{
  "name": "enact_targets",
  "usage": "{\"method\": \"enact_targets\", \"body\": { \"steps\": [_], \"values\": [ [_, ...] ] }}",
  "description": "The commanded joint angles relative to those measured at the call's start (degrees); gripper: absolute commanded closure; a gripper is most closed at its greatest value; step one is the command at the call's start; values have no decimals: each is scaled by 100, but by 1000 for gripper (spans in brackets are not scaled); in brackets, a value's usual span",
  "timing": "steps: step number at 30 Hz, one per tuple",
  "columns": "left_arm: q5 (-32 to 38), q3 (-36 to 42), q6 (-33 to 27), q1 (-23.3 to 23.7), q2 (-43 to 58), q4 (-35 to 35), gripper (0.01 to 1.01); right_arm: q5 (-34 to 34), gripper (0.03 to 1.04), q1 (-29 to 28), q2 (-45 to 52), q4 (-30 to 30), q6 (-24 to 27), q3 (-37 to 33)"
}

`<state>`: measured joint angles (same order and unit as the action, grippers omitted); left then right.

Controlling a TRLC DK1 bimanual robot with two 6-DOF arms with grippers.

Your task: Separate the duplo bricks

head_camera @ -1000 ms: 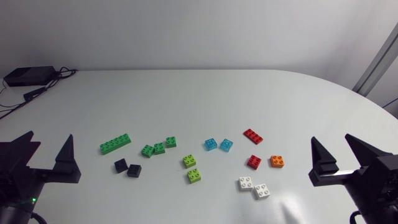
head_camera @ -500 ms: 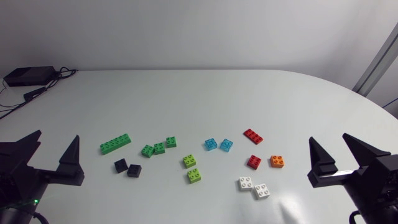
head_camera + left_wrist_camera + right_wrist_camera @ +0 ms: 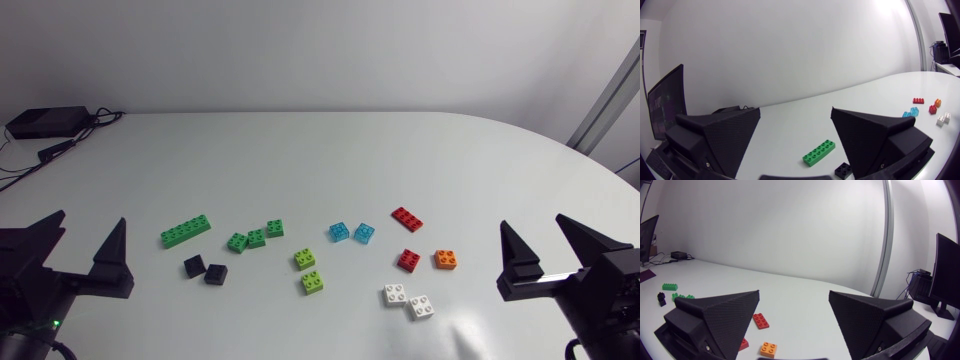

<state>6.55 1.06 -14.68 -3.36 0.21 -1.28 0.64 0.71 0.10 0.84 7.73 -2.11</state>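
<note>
Robotics lab bench: white table [image 3: 320, 160], left gripper [image 3: 86, 219] at 8 o'clock, right gripper [image 3: 531, 221] at 4, cabled black box [image 3: 45, 121] at 10.

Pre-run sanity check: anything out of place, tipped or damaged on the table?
Nothing stands out. Every brick sits flat, studs up, none visibly damaged. The three dark green bricks lie in a row, seemingly touching, and the two white bricks meet at a corner. The left gripper and right gripper are open and empty.
</note>
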Motion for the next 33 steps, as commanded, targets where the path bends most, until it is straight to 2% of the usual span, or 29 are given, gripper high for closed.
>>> {"method": "enact_targets", "body": {
  "steps": [1,4,6,8,14,17,19,25,33],
  "values": [
    [-48,-115,158,81,-100,22,44,-12,69,17,-45,-102,1,220],
    [-48,-115,70,221,-100,22,44,-21,67,8,-45,-102,1,220],
    [-66,-115,-202,292,-100,14,44,15,69,-1,-45,-111,1,220],
    [-75,-115,149,283,-100,14,44,67,69,-1,-45,-102,-61,220],
    [-83,-106,264,388,-100,22,44,67,67,-53,-36,-102,-606,220],
    [-83,-106,343,379,-100,22,44,67,69,-89,-36,-102,-1142,220],
    [-83,-106,668,388,-100,31,44,67,69,-115,-36,-102,-1265,220],
    [-171,-106,1028,388,-100,49,44,67,67,-133,-36,-93,-1291,220],
    [-250,-106,1002,459,-100,75,44,-12,67,-97,-36,-93,-1282,220]
  ]
}}
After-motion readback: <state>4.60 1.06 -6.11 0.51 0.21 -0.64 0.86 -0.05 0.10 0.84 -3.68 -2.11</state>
